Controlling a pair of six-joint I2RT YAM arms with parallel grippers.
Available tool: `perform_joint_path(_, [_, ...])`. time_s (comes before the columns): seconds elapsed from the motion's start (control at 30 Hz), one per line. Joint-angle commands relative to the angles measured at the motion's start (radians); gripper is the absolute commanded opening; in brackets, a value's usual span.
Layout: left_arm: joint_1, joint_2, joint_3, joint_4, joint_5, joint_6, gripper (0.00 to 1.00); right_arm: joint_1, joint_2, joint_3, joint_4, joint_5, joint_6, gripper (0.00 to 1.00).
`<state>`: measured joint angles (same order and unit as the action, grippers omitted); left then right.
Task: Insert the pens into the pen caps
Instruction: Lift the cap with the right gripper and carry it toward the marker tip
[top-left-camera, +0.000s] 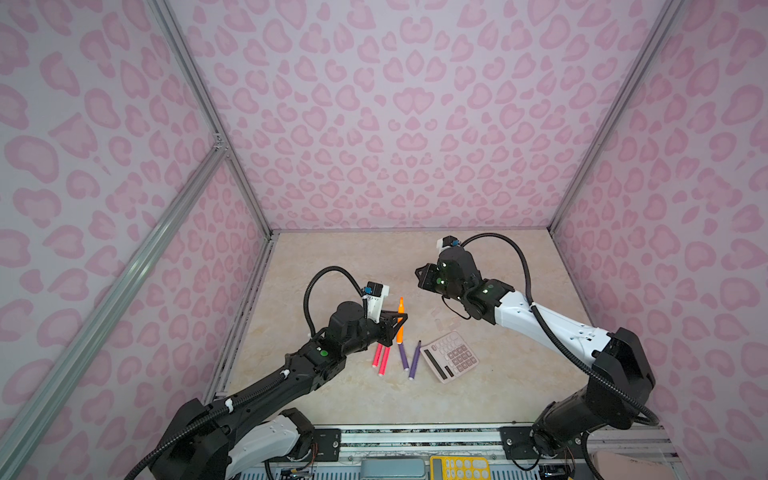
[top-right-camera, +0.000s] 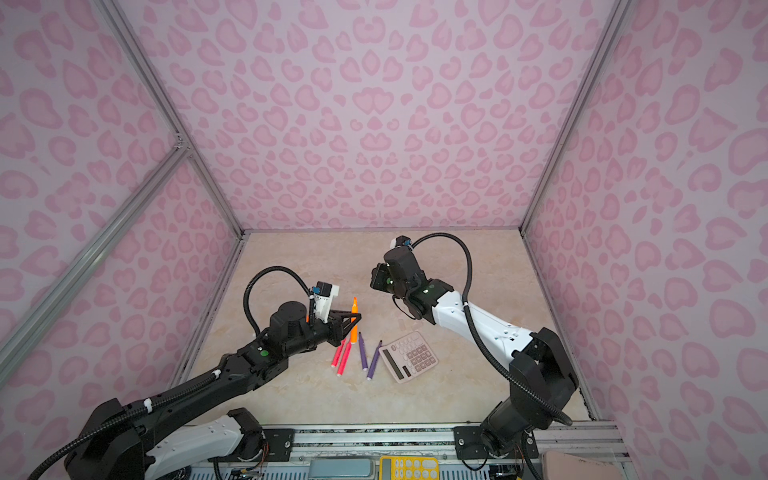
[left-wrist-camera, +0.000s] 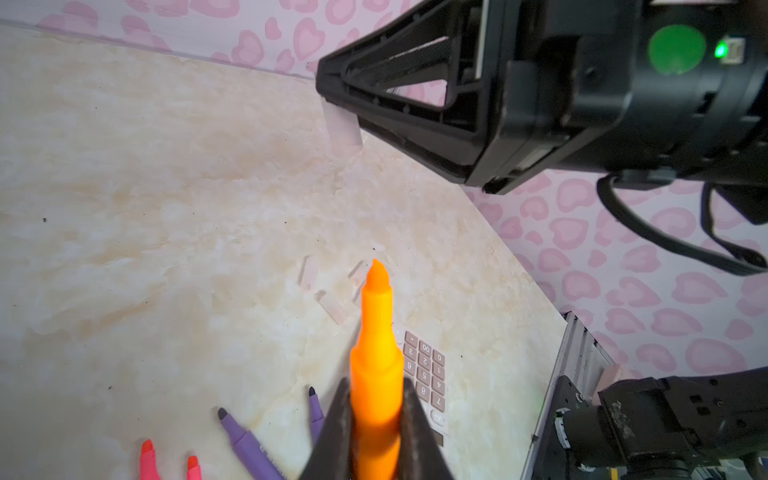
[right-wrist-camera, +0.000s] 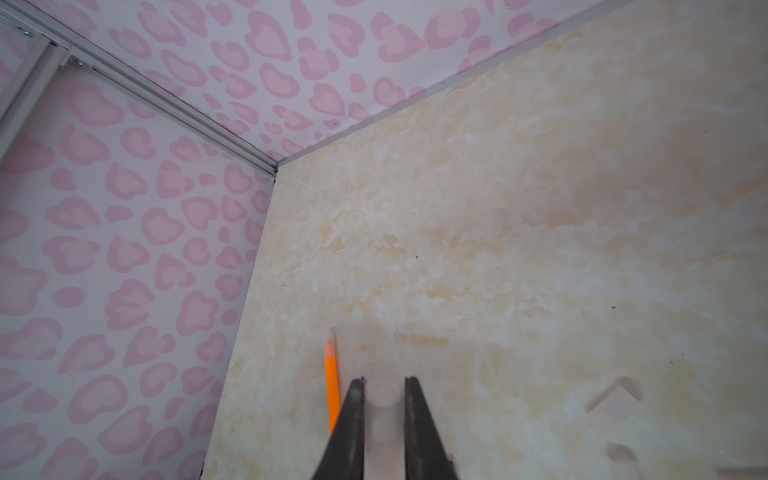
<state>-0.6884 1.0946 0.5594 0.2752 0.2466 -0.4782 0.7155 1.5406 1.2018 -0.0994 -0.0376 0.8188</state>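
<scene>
My left gripper (top-left-camera: 401, 319) (left-wrist-camera: 376, 388) is shut on an orange pen (top-left-camera: 400, 305) (left-wrist-camera: 376, 328), whose bare tip points away from the wrist. My right gripper (top-left-camera: 417, 273) (right-wrist-camera: 384, 380) is shut on a clear pen cap (right-wrist-camera: 382, 395) (left-wrist-camera: 344, 124), raised to the right of the pen tip and apart from it. A second orange pen (right-wrist-camera: 331, 386) lies on the table with a clear cap over its tip. Two pink-red pens (top-left-camera: 380, 360) and two purple pens (top-left-camera: 404, 357) lie uncapped near the left gripper. Loose clear caps (left-wrist-camera: 308, 272) lie beyond them.
A pink calculator (top-left-camera: 451, 356) lies right of the purple pens. Patterned pink walls (top-left-camera: 395, 124) close in the marble table (top-left-camera: 332, 257) on three sides. A metal rail (top-left-camera: 415, 436) with the arm bases runs along the front edge.
</scene>
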Motion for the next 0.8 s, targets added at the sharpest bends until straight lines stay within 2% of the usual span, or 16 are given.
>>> perform_joint_path(0.0, [0.000,0.015,0.015,0.037,0.011,0.006,0.03,0.037,-0.029,-0.027,0.089,-0.007,-0.020,0.00])
perform_joint_path(0.1, [0.000,0.038,0.019,0.054,0.046,-0.006,0.03,0.077,-0.057,-0.044,0.097,0.036,-0.049,0.00])
perform_joint_path(0.37, [-0.001,0.048,0.026,0.056,0.062,-0.007,0.03,0.095,-0.050,-0.050,0.112,-0.003,-0.053,0.00])
perform_joint_path(0.57, [-0.002,0.059,0.032,0.055,0.065,-0.008,0.03,0.107,-0.045,-0.103,0.196,-0.039,-0.035,0.00])
perform_joint_path(0.77, [-0.002,0.066,0.032,0.058,0.062,-0.014,0.03,0.134,-0.046,-0.109,0.183,0.018,-0.050,0.00])
